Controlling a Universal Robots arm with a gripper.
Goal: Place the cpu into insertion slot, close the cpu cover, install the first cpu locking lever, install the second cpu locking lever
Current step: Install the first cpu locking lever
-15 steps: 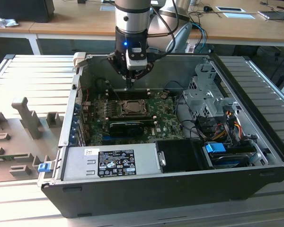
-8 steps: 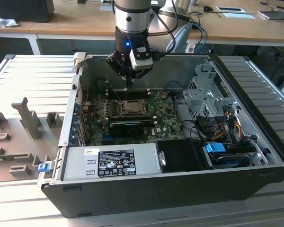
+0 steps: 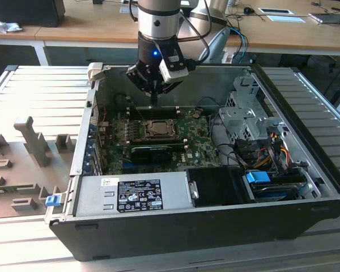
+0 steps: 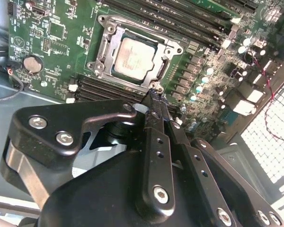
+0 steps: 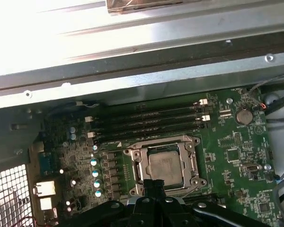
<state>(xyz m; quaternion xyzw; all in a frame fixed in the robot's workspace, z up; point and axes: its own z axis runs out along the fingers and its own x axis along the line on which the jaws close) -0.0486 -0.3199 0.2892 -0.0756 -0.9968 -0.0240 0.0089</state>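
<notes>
- Orientation: the cpu (image 4: 136,56) lies flat in the insertion slot (image 4: 158,64), pale metal face up. It is square, so it has no long axis, and its edges run parallel to the slot's rim.
- The cpu cover (image 4: 102,47) lies down over the slot and frames the chip through its cut-out.
- The gripper (image 4: 155,97) has its fingers pressed together and holds nothing. Its tips hover above the board, clear of the cover.
- In the exterior view the gripper (image 3: 153,101) points straight down at 12 o'clock of the slot.
- On the green motherboard (image 3: 201,141), the memory slots (image 4: 180,23) run along two opposite sides of the slot, just beside it.
- A black card (image 3: 153,152) lies at 6 o'clock of the slot, with the power supply (image 3: 133,194) beyond it. The drive cage (image 3: 243,116) stands at 3 o'clock, well apart.
</notes>
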